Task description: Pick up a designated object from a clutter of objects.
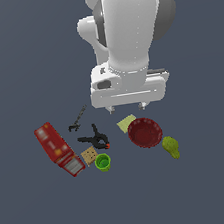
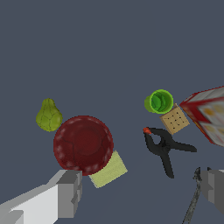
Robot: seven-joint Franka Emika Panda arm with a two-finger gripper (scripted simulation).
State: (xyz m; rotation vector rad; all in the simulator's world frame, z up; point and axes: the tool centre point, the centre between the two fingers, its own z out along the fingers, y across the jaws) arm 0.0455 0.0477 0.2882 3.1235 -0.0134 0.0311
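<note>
The designated object, a small olive lumpy pear-like thing [image 1: 171, 146], lies at the exterior view's right, just beside the red bowl [image 1: 145, 132]. In the wrist view the olive lump [image 2: 48, 116] sits next to the bowl [image 2: 83, 143], apart from it. My gripper [image 1: 128, 106] hangs above the clutter, near the pale yellow square [image 1: 126, 123] and away from the lump. Its jaws stand wide apart and hold nothing. In the wrist view the gripper [image 2: 140, 188] shows one grey fingertip [image 2: 68, 192] by the bowl and yellow square [image 2: 109, 169].
A black clamp [image 1: 96, 139], tan cracker square [image 1: 89, 155], green cup [image 1: 103, 162], thin dark tool [image 1: 78, 118] and red box [image 1: 58, 149] lie at the exterior view's left. The white arm base [image 1: 130, 81] stands behind them.
</note>
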